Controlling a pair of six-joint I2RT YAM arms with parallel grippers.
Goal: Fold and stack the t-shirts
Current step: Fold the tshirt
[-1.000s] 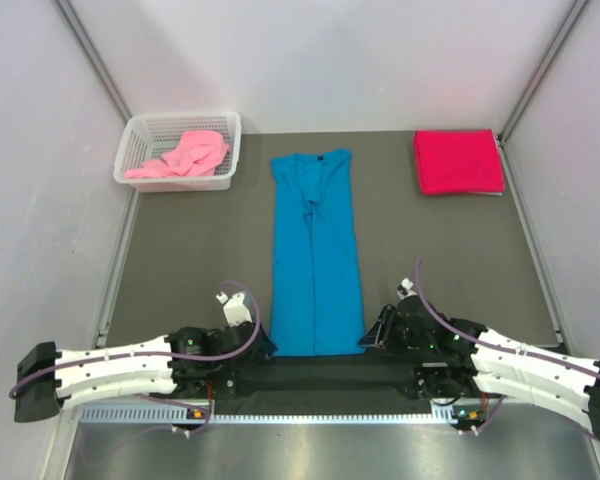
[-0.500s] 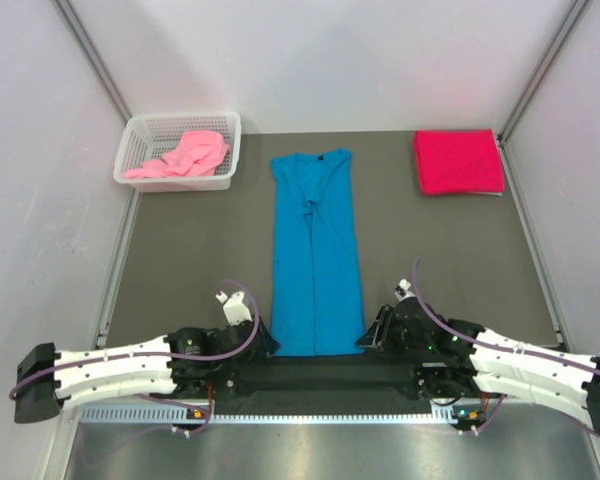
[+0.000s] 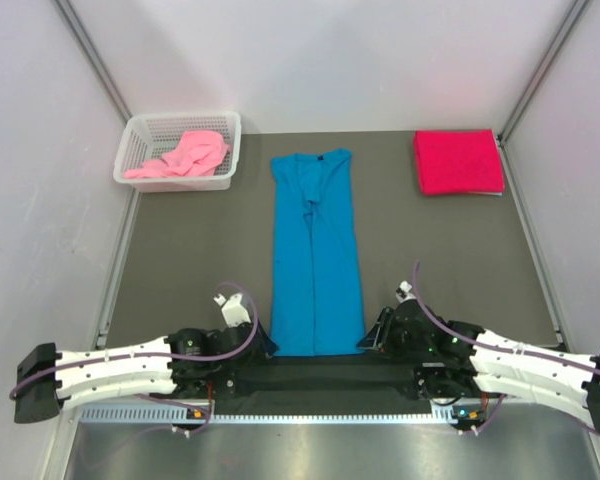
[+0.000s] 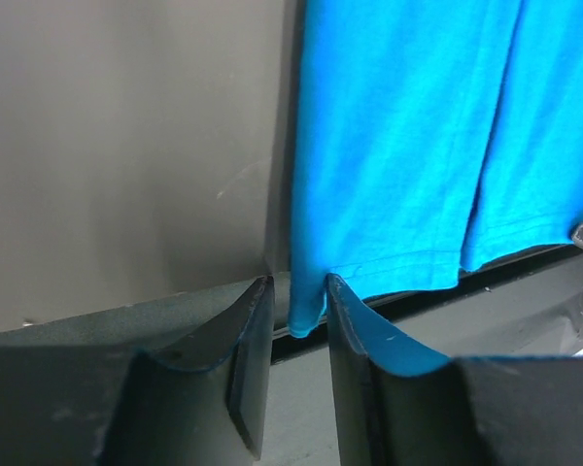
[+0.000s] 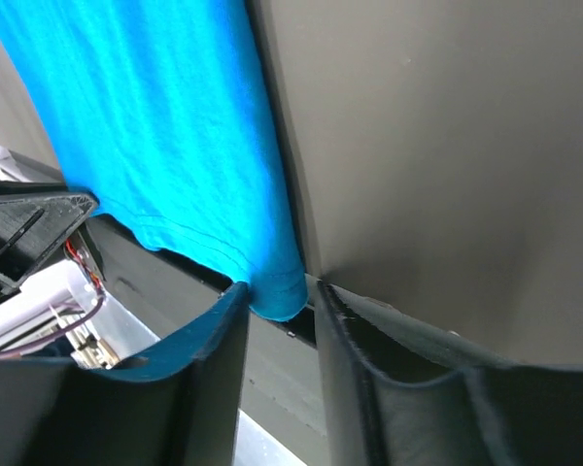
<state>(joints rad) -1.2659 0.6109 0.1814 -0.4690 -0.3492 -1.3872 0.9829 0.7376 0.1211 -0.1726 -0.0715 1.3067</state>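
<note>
The blue shirt (image 3: 317, 255) runs lengthwise up the frame's centre, hem at the bottom. The left gripper (image 4: 297, 291) and the right gripper (image 5: 278, 291) each straddle a hem corner, fingers apart.

The top external camera was fixed high behind the arm bases, looking down and away over the whole dark grey table (image 3: 180, 260). Each wrist camera sat low and very close at the near edge. All three views shared the near hem of the bright blue cloth t-shirt (image 3: 317, 250): left wrist its left corner, right wrist its right.
</note>
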